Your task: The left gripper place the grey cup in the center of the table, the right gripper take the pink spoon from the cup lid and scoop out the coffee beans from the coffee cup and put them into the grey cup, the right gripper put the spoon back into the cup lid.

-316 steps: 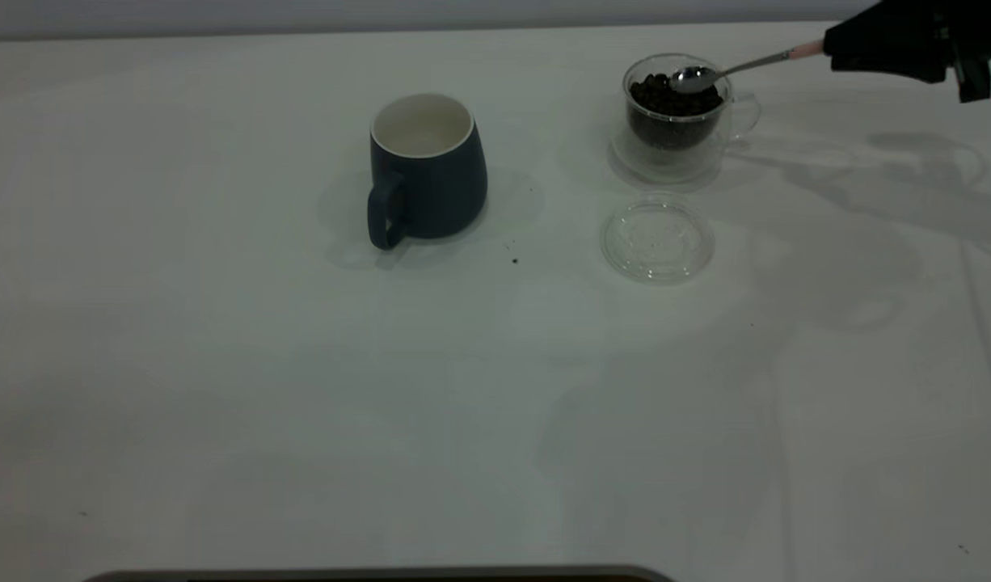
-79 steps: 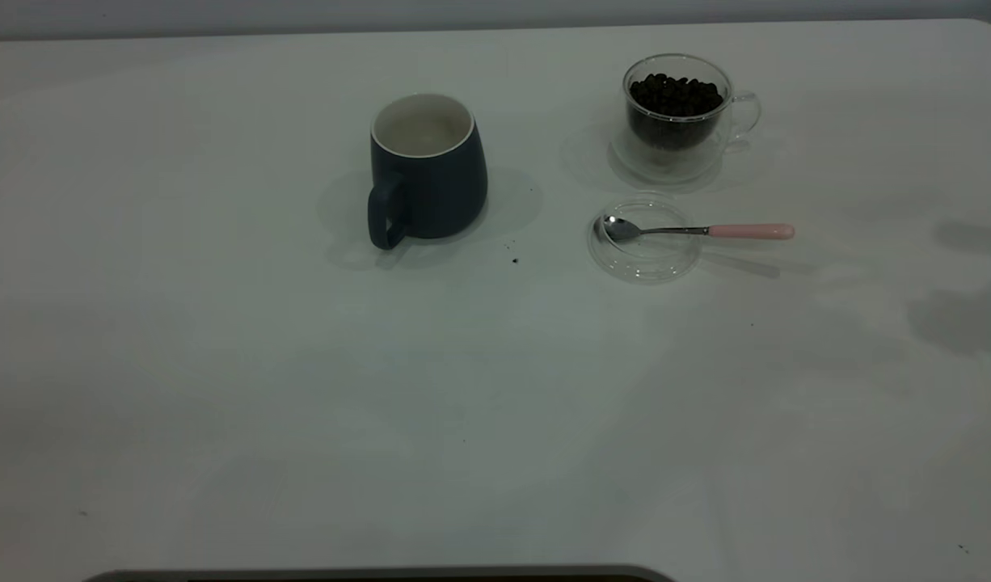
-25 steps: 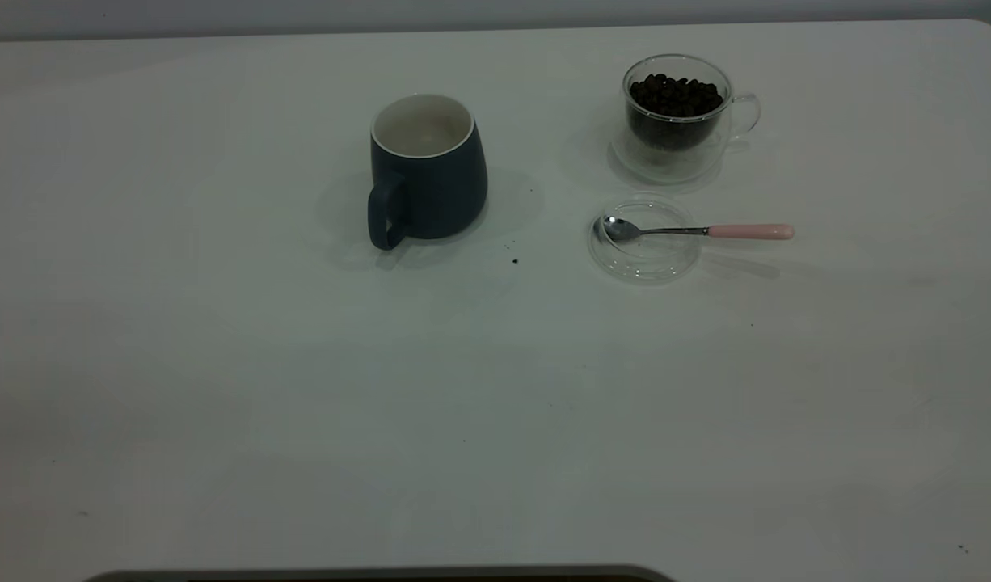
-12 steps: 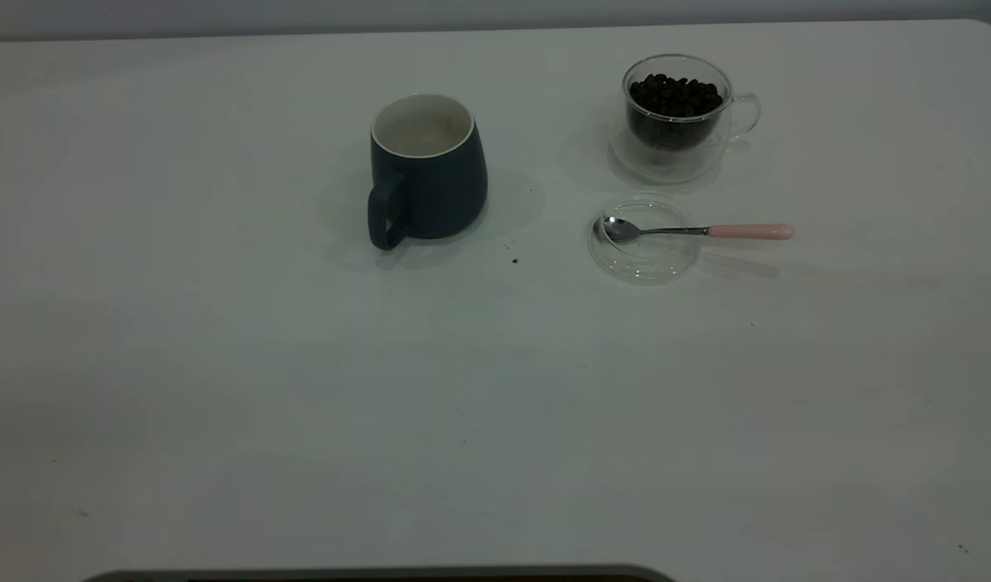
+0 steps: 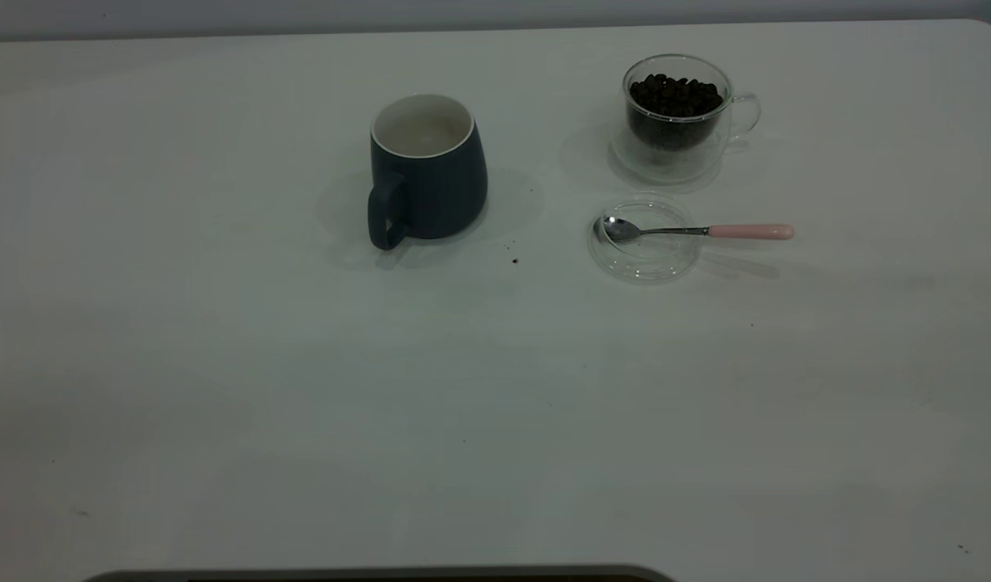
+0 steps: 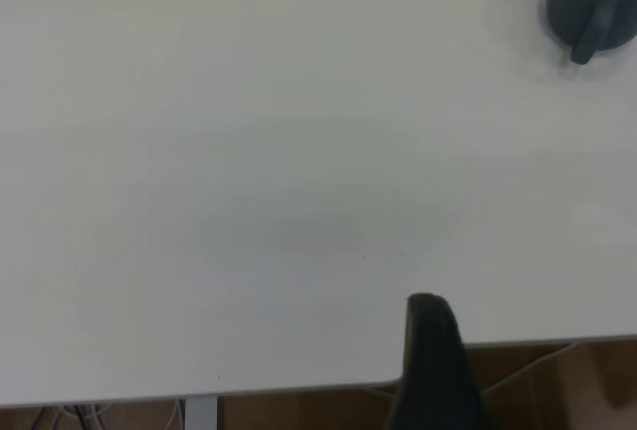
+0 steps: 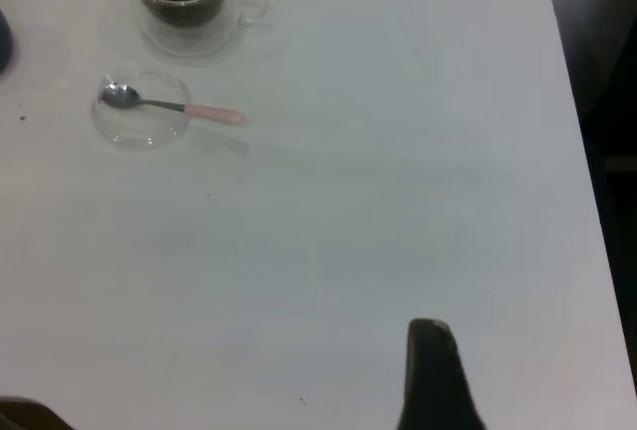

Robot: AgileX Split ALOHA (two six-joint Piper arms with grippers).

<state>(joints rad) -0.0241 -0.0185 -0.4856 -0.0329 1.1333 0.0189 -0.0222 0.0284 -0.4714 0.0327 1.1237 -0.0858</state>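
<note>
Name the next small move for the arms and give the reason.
Probably none beyond staying parked. The pink spoon lies with its bowl in the cup lid, the grey cup stands near the middle of the table, and neither gripper shows in the exterior view. Whether beans reached the grey cup cannot be told.
</note>
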